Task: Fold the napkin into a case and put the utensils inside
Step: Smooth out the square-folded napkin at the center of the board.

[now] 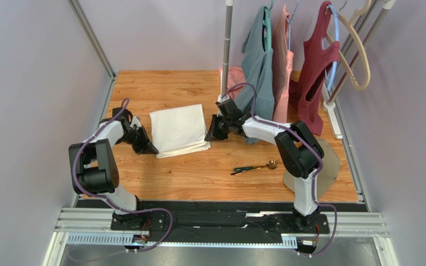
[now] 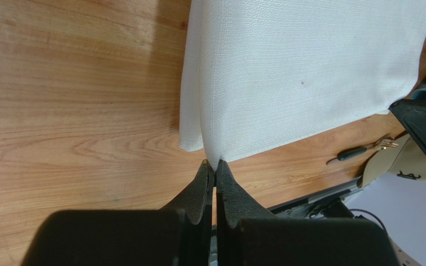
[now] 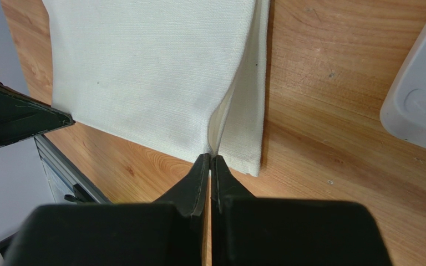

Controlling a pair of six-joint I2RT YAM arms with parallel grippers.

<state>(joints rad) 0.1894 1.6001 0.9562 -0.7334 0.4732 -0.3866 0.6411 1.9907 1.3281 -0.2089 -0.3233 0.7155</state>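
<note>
The white napkin (image 1: 179, 130) lies folded on the wooden table, between the two arms. My left gripper (image 1: 153, 148) is shut on the upper layer at its near left corner. In the left wrist view the cloth (image 2: 304, 72) rises into the pinched tips (image 2: 215, 165). On the opposite side, my right gripper (image 1: 209, 136) is shut on the upper layer at the near right corner. The right wrist view shows that layer lifted off the lower one (image 3: 248, 122) at the tips (image 3: 209, 159). The utensils (image 1: 254, 167), dark-handled with gold heads, lie apart to the near right of the napkin and also appear in the left wrist view (image 2: 365, 149).
A clothes rack pole (image 1: 227, 50) stands at the back, with teal, pink and dark red garments (image 1: 287, 72) hanging to its right. A beige disc (image 1: 329, 160) sits behind the right arm. A white plastic base (image 3: 420, 94) lies right of the napkin.
</note>
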